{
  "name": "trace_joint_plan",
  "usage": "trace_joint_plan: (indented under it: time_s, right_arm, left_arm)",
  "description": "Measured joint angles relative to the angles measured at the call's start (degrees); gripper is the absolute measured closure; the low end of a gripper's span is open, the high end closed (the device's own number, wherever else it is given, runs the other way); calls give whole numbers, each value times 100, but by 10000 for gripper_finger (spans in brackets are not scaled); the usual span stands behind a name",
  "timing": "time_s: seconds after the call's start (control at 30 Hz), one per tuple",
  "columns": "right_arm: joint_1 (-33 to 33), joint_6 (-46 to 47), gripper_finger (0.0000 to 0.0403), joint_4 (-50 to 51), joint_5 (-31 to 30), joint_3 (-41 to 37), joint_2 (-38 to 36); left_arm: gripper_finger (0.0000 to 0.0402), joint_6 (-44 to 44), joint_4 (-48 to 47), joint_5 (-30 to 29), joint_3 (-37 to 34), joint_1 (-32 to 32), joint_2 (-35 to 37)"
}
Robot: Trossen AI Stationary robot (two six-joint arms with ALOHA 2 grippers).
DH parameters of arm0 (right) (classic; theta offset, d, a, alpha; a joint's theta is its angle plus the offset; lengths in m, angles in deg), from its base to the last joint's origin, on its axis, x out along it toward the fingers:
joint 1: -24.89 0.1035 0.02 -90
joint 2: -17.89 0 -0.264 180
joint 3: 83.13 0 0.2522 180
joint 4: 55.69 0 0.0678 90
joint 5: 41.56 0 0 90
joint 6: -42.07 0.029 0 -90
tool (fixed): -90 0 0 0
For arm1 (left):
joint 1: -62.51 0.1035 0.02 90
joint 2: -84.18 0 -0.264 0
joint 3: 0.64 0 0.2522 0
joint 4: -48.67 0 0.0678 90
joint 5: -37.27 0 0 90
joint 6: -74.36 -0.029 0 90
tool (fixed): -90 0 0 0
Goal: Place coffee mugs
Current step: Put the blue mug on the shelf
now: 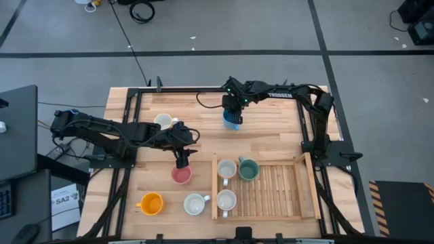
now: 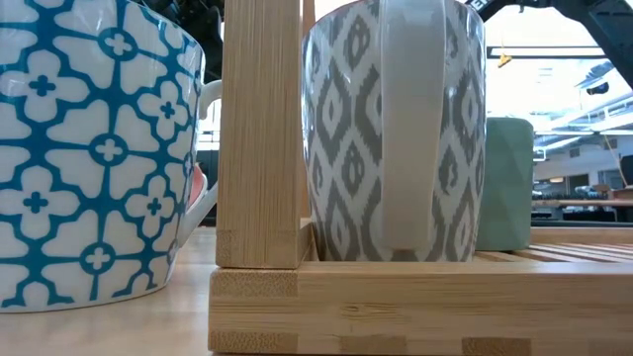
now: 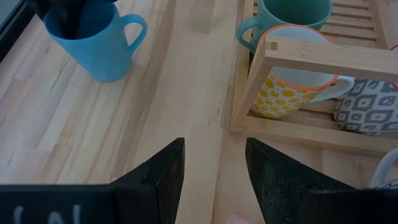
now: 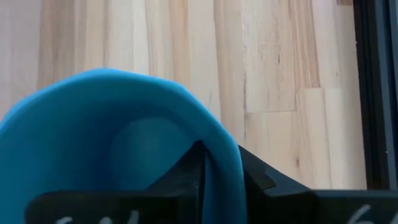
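Wooden counter seen from above: the right gripper [image 1: 232,120] is near the far edge, its jaws clenched on the rim of the blue mug [image 1: 231,120], one finger inside and one outside, while the left gripper [image 1: 182,163], jaws released and empty, hangs over the pink mug [image 1: 181,175] near the middle. Doing this step well likely means lifting the blue mug straight up, keeping it level, and carrying it to a bare slat of the bamboo tray [image 1: 271,193] at the near right. It should clear the tray's rail and the three mugs already inside.
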Motion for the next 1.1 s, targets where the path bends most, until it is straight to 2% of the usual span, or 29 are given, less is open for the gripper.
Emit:
trace_joint_plan:
  time_s: [0.33, 0.5, 1.1]
  right_arm:
    - [1, -4, 334, -27, 10, 1, 8]
    - [-1, -4, 356, 12, 28, 5, -9]
    - [6, -18, 363, 12, -131, -16, -250]
  left_arm:
    - [225, 0, 0, 2, 0, -2, 0]
    - [225, 0, 0, 0, 0, -1, 0]
    - [225, -2, 2, 0, 0, 0, 0]
